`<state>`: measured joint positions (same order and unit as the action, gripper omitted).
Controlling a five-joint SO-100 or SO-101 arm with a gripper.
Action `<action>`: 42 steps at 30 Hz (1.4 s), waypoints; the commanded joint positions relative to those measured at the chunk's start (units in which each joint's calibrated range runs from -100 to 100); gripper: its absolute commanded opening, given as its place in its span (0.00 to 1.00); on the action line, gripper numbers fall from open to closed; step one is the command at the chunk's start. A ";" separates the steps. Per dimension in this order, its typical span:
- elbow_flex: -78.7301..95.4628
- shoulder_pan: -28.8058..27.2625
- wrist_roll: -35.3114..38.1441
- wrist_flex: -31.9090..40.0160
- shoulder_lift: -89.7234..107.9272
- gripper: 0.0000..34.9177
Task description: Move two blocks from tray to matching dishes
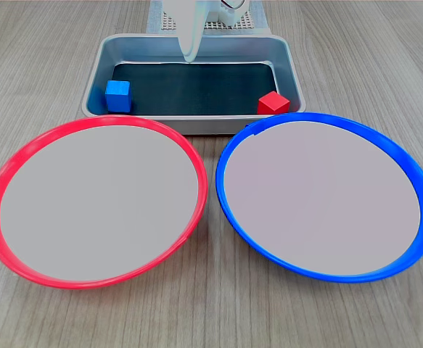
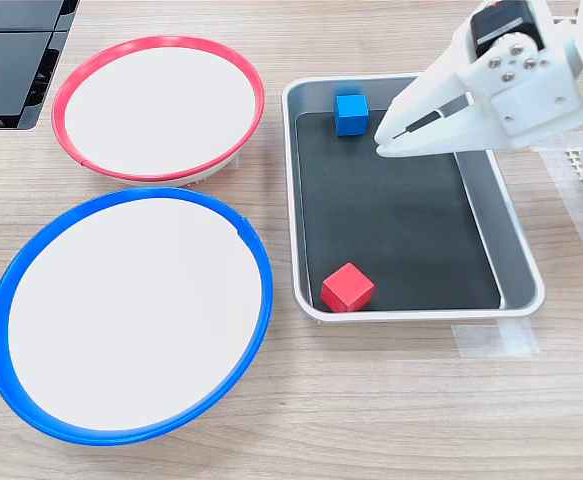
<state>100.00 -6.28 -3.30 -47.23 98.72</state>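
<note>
We are hovering gripper, jaws nearly pressed together, empty, over tray, just right of blue block in the second exterior view. Both blocks not yet moved; red block waiting at tray's near left corner. Next we are needing to spread jaws, descend around blue block.

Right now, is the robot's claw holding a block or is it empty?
Gripper: empty and nearly shut, hanging over the tray. The blue block and red block both sit on the tray floor.

Blocks in tray — apart
</note>
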 commanded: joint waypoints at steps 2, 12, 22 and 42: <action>0.00 0.31 0.10 -0.11 0.26 0.01; 0.00 0.31 0.15 -0.11 0.26 0.01; -18.57 -2.80 11.67 -4.90 -19.96 0.01; -50.80 -21.43 30.38 -3.74 -77.36 0.44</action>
<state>51.45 -28.05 26.84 -54.00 23.44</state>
